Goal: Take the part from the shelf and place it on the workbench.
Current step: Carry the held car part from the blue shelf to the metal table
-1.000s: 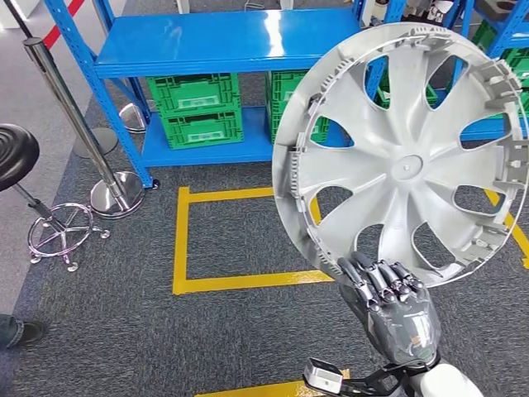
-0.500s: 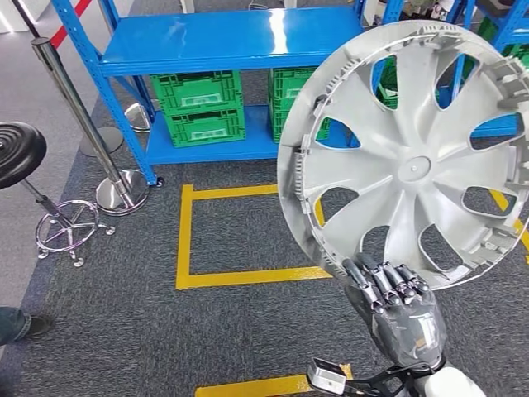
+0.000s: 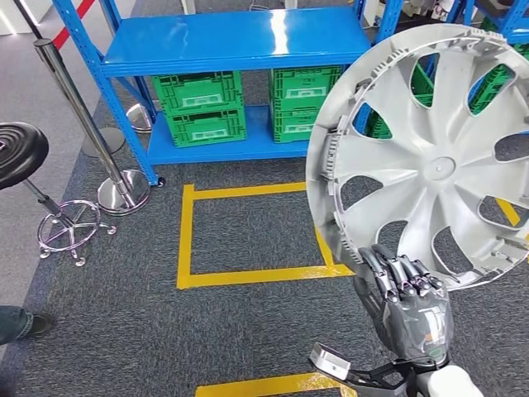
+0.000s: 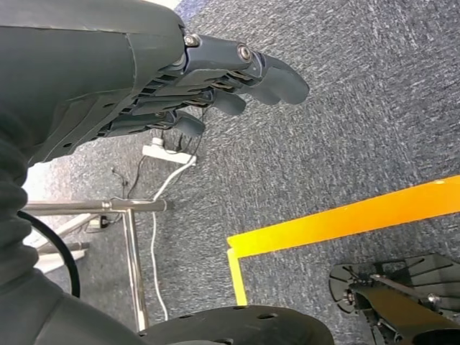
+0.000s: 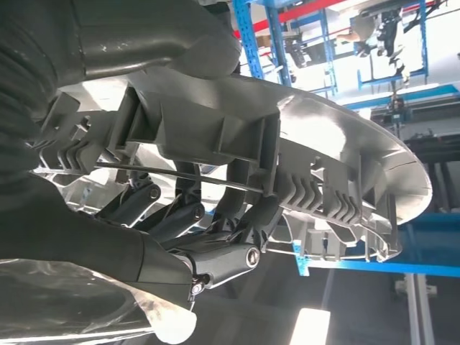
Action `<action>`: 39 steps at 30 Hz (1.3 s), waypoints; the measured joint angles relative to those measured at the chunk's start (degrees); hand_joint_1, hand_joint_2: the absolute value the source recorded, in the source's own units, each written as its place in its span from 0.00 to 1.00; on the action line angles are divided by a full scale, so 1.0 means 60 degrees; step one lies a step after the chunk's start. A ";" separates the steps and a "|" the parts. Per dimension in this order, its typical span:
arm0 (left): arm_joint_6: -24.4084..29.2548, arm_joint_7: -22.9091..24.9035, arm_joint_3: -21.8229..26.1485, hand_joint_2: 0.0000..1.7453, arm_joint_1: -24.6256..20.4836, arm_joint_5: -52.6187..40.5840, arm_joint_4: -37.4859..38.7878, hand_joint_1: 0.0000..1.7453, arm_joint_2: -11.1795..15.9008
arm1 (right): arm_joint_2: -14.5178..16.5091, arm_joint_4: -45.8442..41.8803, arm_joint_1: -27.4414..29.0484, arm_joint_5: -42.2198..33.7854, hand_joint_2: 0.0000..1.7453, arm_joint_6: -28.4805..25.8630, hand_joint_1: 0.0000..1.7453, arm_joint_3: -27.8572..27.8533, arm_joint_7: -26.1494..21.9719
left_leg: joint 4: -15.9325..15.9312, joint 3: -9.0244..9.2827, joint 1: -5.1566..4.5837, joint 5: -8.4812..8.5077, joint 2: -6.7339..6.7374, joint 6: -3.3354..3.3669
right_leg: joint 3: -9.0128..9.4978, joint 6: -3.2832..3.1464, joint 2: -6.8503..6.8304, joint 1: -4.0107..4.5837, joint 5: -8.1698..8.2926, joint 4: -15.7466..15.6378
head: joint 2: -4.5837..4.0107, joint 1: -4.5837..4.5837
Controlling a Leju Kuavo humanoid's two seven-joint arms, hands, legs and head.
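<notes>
Wheel covers: one [image 3: 436,157], silver, gripped by its lower rim in the right hand [image 3: 412,310].
Robot hands: two, the right one and the left hand [image 4: 162,79], which holds nothing, fingers loosely extended.
Green crates: four stacked in two pairs under the blue shelf [image 3: 231,41], e.g. [image 3: 197,91]; more are partly hidden behind the cover.
Stools: one [image 3: 19,153].
Stanchion posts: more than one [image 3: 81,116].
</notes>
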 joint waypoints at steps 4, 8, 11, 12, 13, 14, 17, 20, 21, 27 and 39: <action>-0.0001 0.0000 0.0011 1.00 -0.0004 -0.0003 0.0000 0.00 -0.0026 | 0.0000 -0.0070 -0.0021 0.0001 1.00 -0.0004 1.00 0.0059 0.0085 | -0.0213 0.0012 0.0094 0.0139 0.0146 -0.0057 | -0.0854 0.0183 0.0021 -0.0040 -0.0977 0.1736 | 0.0001 0.0065; -0.0001 0.0000 0.0015 1.00 -0.0002 -0.0003 0.0000 0.00 -0.0027 | 0.0000 -0.0072 0.0014 -0.0002 1.00 -0.0004 1.00 0.0121 0.0098 | -0.0104 -0.0029 0.0148 0.0079 0.0317 -0.0149 | -0.0952 0.0382 -0.0059 -0.0155 -0.0664 0.1959 | 0.0001 0.0073; -0.0001 0.0001 0.0020 1.00 0.0000 -0.0005 0.0000 0.00 0.0010 | 0.0002 -0.0096 -0.0006 -0.0004 1.00 -0.0004 1.00 0.0137 0.0103 | 0.0144 -0.0061 0.0157 -0.0067 0.0419 -0.0359 | -0.0133 0.0396 -0.0373 -0.0190 -0.0082 0.0320 | 0.0001 0.0111; -0.0001 0.0004 0.0021 1.00 0.0006 -0.0006 0.0000 0.00 0.0026 | 0.0003 -0.0108 -0.0014 -0.0003 1.00 -0.0004 1.00 0.0138 0.0097 | 0.0213 -0.0074 0.0130 -0.0098 0.0450 -0.0416 | -0.0065 0.0300 -0.0400 -0.0177 -0.0096 0.0183 | 0.0001 0.0105; -0.0001 0.0009 0.0021 1.00 0.0010 -0.0006 0.0000 0.00 0.0037 | 0.0004 -0.0118 -0.0012 -0.0002 1.00 -0.0004 1.00 0.0139 0.0087 | 0.0250 -0.0085 0.0109 -0.0105 0.0485 -0.0454 | -0.0078 0.0166 -0.0332 -0.0163 -0.0099 0.0209 | 0.0001 0.0095; -0.0001 0.0016 0.0021 1.00 0.0014 -0.0006 0.0000 0.00 0.0042 | 0.0004 -0.0124 -0.0005 -0.0002 1.00 -0.0004 1.00 0.0138 0.0078 | 0.0266 -0.0091 0.0110 -0.0102 0.0529 -0.0482 | -0.0088 0.0048 -0.0253 -0.0161 -0.0083 0.0246 | 0.0001 0.0066; -0.0002 0.0026 0.0023 1.00 0.0003 -0.0008 0.0000 0.00 0.0046 | 0.0004 -0.0138 0.0015 -0.0007 1.00 -0.0004 1.00 0.0136 0.0048 | 0.0755 -0.0263 0.0147 -0.0538 0.0376 -0.0592 | -0.0161 -0.0129 -0.0061 -0.0169 0.0000 0.0268 | 0.0001 0.0002; -0.0010 0.0023 0.0025 1.00 -0.0075 -0.0006 0.0000 0.00 0.0037 | 0.0004 -0.0144 0.0020 -0.0005 1.00 -0.0004 1.00 0.0133 -0.0043 | 0.2528 -0.0886 0.0129 -0.1540 0.0130 -0.0609 | -0.0260 -0.0230 0.0171 -0.0110 0.0064 0.0268 | 0.0001 -0.0069; -0.0014 0.0023 0.0025 1.00 -0.0103 -0.0006 0.0000 0.00 0.0033 | 0.0004 -0.0144 0.0029 -0.0005 1.00 -0.0004 1.00 0.0131 -0.0079 | 0.2933 -0.1002 0.0111 -0.1673 0.0116 -0.0572 | -0.0280 -0.0251 0.0265 -0.0074 0.0078 0.0269 | 0.0001 -0.0078; -0.0082 0.0030 0.0024 1.00 -0.0013 -0.0030 0.0004 0.00 -0.0016 | 0.0004 -0.0167 0.0036 -0.0004 1.00 -0.0014 1.00 0.0077 -0.0168 | 0.0678 0.0148 0.0011 -0.0448 -0.0715 -0.0038 | -0.0330 -0.0234 0.0919 0.0034 0.0165 0.0270 | 0.0002 -0.0055; -0.0081 0.0149 0.0032 1.00 0.0046 -0.0045 0.0007 0.00 -0.0034 | 0.0012 -0.0240 0.0139 -0.0005 1.00 -0.0027 1.00 -0.0024 -0.0247 | 0.0040 0.0287 0.0060 -0.0388 0.0437 -0.0060 | -0.1279 0.0276 -0.0057 -0.0092 -0.0379 0.2002 | 0.0001 0.0071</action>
